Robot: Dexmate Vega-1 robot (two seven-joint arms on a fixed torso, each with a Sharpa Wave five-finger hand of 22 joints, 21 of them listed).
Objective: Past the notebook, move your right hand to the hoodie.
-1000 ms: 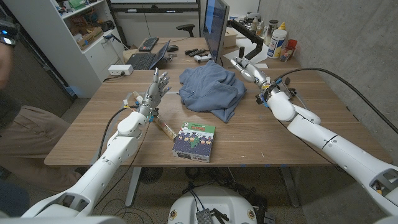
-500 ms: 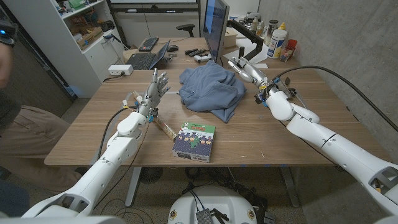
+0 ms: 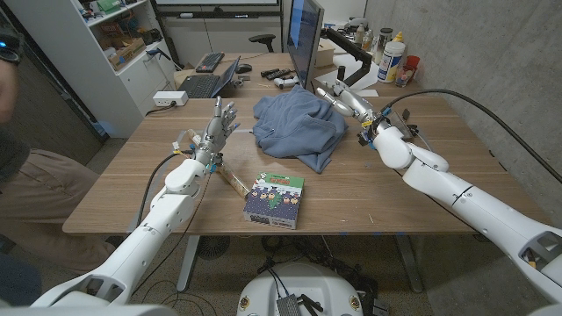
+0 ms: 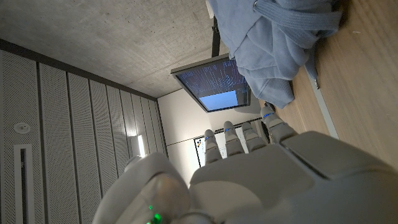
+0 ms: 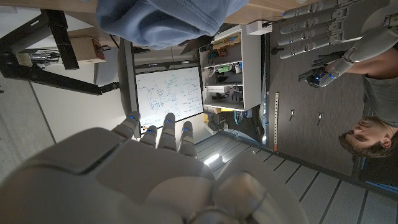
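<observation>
A crumpled blue hoodie (image 3: 297, 129) lies on the far middle of the wooden table (image 3: 140, 184); it also shows in the left wrist view (image 4: 280, 43) and the right wrist view (image 5: 165, 18). A notebook (image 3: 276, 201) with an illustrated cover lies near the front edge. My right hand (image 3: 347, 100) hovers just right of the hoodie's far edge, fingers straight and apart, holding nothing. My left hand (image 3: 219, 128) stands upright left of the hoodie, fingers spread, empty. In the right wrist view, my left hand (image 5: 323, 31) is seen across the table.
A monitor (image 3: 303, 39) stands right behind the hoodie. A laptop (image 3: 209, 83), keyboard and bottles (image 3: 392, 60) sit at the back. A wooden strip (image 3: 230, 179) lies beside my left forearm. A person (image 3: 22, 149) sits at the left edge.
My right hand has drifted left and a little farther back, closer to the hoodie's far right edge. The left hand is unmoved.
</observation>
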